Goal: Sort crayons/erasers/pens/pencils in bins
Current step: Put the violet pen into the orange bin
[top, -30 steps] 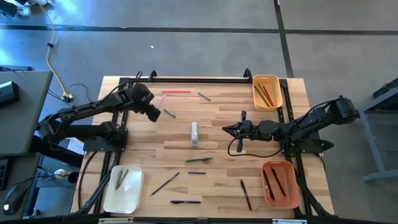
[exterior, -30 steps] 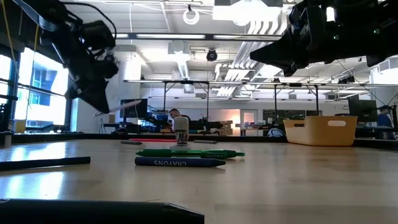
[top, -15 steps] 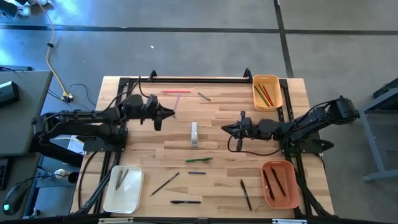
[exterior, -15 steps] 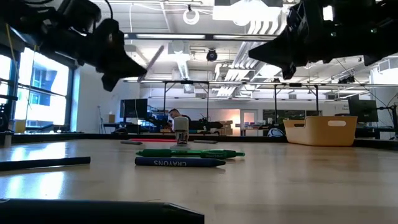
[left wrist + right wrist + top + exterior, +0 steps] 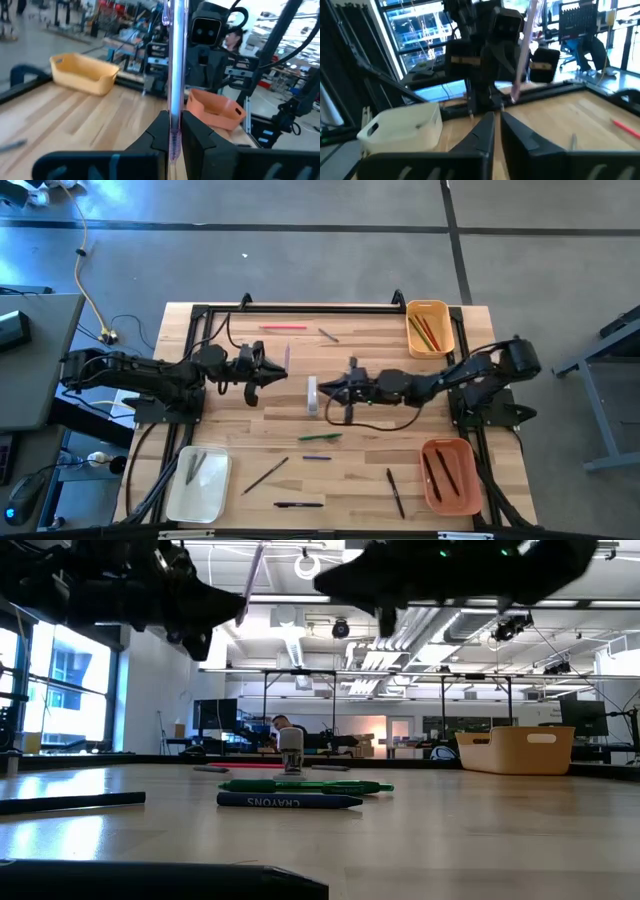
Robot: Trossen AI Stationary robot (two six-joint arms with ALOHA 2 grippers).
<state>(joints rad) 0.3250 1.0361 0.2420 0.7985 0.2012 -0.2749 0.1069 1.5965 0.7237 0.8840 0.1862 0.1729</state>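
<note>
My left gripper (image 5: 270, 370) (image 5: 173, 131) is shut on a thin pale-pink stick (image 5: 175, 65) (image 5: 286, 358), high over the table's left middle. The right gripper (image 5: 322, 388) (image 5: 497, 121) faces it from the right, shut and empty, above a small white block (image 5: 313, 394) (image 5: 291, 753) that lies lengthwise on the table. The yellow-orange bin (image 5: 430, 327) holds pencils, and the orange bin (image 5: 450, 476) holds pens. Small grey items lie in the cream-white bin (image 5: 197, 483). Loose on the wood are a red pencil (image 5: 283, 328), a green pen (image 5: 320, 438), a blue crayon (image 5: 290, 801) and black pens (image 5: 298, 504) (image 5: 396, 492). My left gripper pinches the pink stick near its lower end (image 5: 174, 127) between the two fingers. The fingers are level and come from the table's left, lying across the stick. The stick (image 5: 256, 570) is lifted clear and stands roughly upright, most of its length rising above the fingers.
A short grey stick (image 5: 328, 335) lies near the far edge, and another black pen (image 5: 265, 475) lies beside the cream-white bin. A black frame rail (image 5: 320, 307) runs along the far edge. Bare wood shows between the arms and the near edge.
My left gripper has moved toward the table's right and turned level, keeping the pink stick, which has swung from lying flat to standing roughly upright. My right gripper has reached toward the table's left, closing on the left gripper and coming over the white block.
</note>
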